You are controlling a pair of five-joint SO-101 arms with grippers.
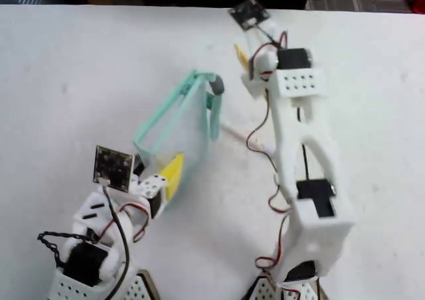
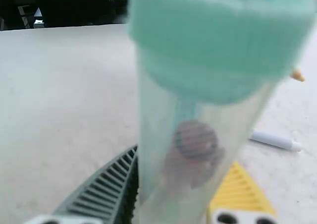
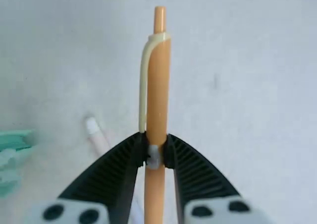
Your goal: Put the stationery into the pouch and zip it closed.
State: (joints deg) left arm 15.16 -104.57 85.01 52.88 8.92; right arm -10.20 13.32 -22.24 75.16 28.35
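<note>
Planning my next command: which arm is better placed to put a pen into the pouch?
Right, I'd say. The right end effector is shut on the orange pen, ready to carry it over. The left end effector is occupied, clamped on the pouch.

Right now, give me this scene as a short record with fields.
left pincer: shut on the pouch
right pincer: shut on the orange pen, gripped partway along its barrel
pouch: clear with teal trim, mouth appears open
white pen: lying loose on the table, outside the pouch
task state: neither pen is in the pouch yet
</note>
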